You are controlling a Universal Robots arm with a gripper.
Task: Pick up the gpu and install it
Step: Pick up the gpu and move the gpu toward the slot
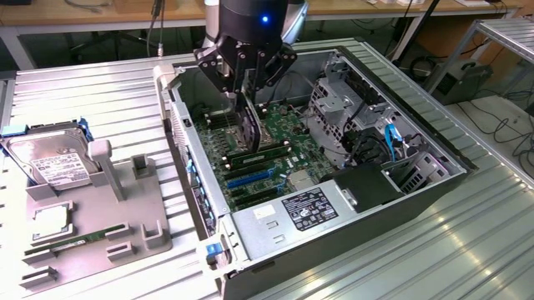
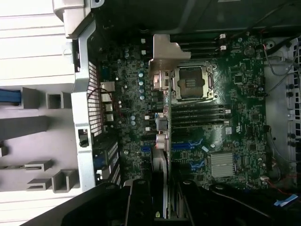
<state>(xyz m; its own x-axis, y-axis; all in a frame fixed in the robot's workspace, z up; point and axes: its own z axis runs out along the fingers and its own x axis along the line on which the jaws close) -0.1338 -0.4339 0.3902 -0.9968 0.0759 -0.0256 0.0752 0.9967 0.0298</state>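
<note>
My gripper (image 1: 247, 94) hangs over the open computer case (image 1: 434, 187), shut on the gpu (image 1: 247, 128). The gpu is a slim dark card held on edge, its lower end just above the green motherboard (image 1: 279, 147), near the blue slots (image 1: 250, 179). In the wrist view the gpu (image 2: 161, 136) runs edge-on out from the gripper (image 2: 160, 205), its silver bracket (image 2: 163, 54) at the far end, over the motherboard (image 2: 235, 117) beside the empty processor socket (image 2: 193, 82). Whether the card touches a slot is not visible.
A grey holder (image 1: 125, 219) at the exterior view's left carries a silver hard drive (image 1: 54, 164), a square chip (image 1: 50, 219) and a green memory stick (image 1: 71, 245). Inside the case stand a drive cage (image 1: 334, 115), a power supply (image 1: 309, 209) and cables (image 1: 391, 140).
</note>
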